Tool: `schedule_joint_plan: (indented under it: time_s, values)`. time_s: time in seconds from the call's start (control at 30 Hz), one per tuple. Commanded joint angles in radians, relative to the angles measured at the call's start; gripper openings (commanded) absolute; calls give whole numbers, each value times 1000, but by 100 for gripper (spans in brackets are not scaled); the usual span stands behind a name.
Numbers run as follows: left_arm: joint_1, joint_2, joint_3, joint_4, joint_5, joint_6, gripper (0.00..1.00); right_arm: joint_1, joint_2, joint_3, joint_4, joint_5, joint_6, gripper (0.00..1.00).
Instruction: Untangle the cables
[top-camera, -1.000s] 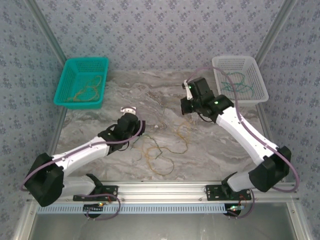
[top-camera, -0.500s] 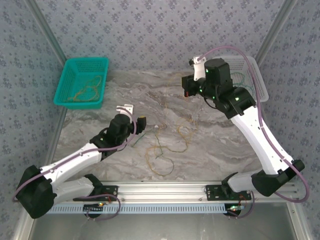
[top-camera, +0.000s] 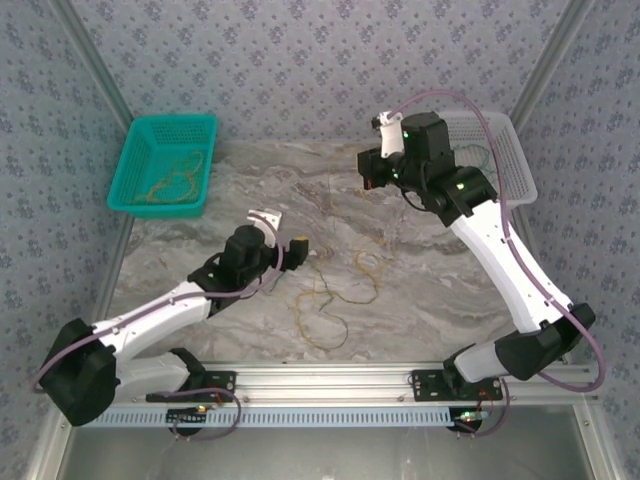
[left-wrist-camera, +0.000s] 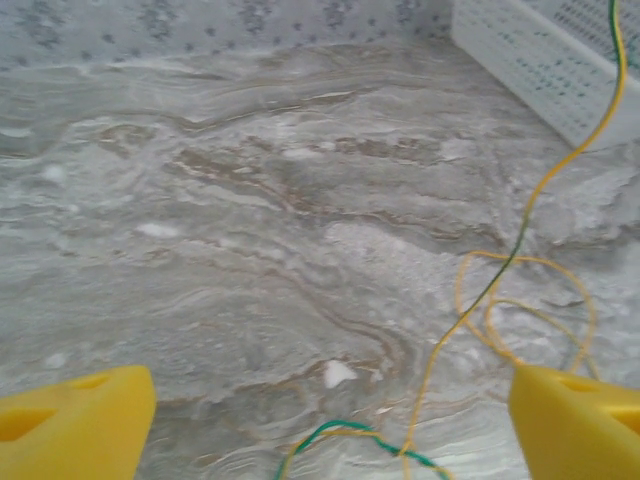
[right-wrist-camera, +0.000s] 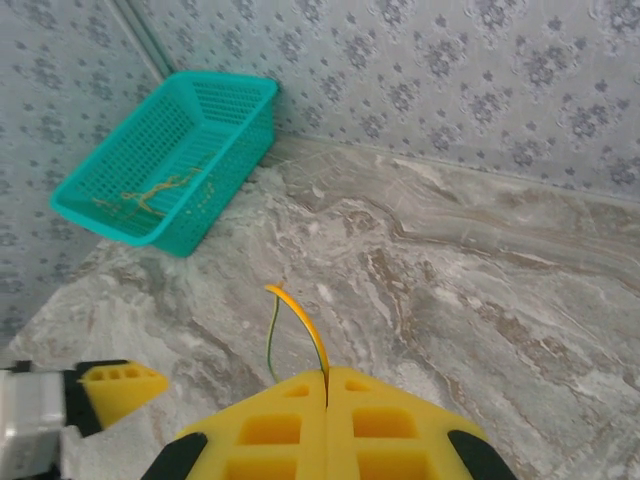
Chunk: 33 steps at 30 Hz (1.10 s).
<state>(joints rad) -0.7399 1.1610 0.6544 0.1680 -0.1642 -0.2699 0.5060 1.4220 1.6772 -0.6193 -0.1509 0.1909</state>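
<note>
A loose tangle of orange-tan and dark green cables (top-camera: 322, 300) lies on the marble table between the arms. My right gripper (top-camera: 371, 178) hangs high over the table's far middle, shut on a yellow-and-green cable strand (right-wrist-camera: 301, 322) that arches out of its closed fingertips (right-wrist-camera: 300, 395). My left gripper (top-camera: 293, 250) hangs above the table at the tangle's left edge, wide open, with its yellow fingers (left-wrist-camera: 78, 420) far apart. A green loop (left-wrist-camera: 352, 428) lies between them on the table, and a curving yellow-and-green strand (left-wrist-camera: 548, 180) rises up to the right.
A teal basket (top-camera: 135, 160) at the back left holds orange-tan cables (top-camera: 168, 185). A white basket (top-camera: 520, 165) at the back right holds green cables (top-camera: 470, 165). Patterned walls close in the table's back and sides.
The right gripper rose and drew back from the table, pulling a strand up with it. The left gripper slid right toward the tangle.
</note>
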Motion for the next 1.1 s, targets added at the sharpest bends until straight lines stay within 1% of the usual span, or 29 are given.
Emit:
schedule_joint_plan:
  time_s: [0.0,0.07,0.2,0.3,0.37,0.4,0.47,0.57,0.67,0.7,0.73,0.77,0.83,0.93,1.0,1.07]
  values:
    - [-5,59,113,106,94,74,93,-2,-2,98,58,-103,28,0]
    - [-6,105,174,106,119,97,93,-1,28,196,30,-140,25,0]
    - [-5,166,252,133,150,138,94,0,87,396,-40,-170,31,0]
    - [-5,204,318,132,144,169,94,6,128,516,-67,-201,35,0]
    - [-6,224,354,139,160,197,84,12,151,588,-80,-213,37,0]
    - [-5,233,364,142,160,202,83,14,158,607,-83,-214,37,0]
    - [-3,245,382,141,156,209,77,17,170,646,-86,-208,38,0]
    - [-1,250,391,145,155,213,73,15,201,711,-118,-195,32,0]
    - [2,252,394,144,149,220,73,16,226,749,-138,-204,31,0]
    - [1,253,398,141,147,222,69,17,227,748,-138,-209,31,0]
    - [1,255,399,139,146,226,62,18,225,739,-137,-210,32,0]
    - [1,256,399,134,143,225,61,18,219,720,-134,-206,34,0]
    - [1,250,387,132,132,215,62,18,199,642,-116,-186,38,0]
    - [1,222,333,149,98,200,63,12,145,448,-44,-137,42,0]
    - [1,190,279,158,25,186,66,-6,134,333,8,-118,49,0]
    - [4,151,212,176,-77,158,66,-25,154,240,44,-120,48,0]
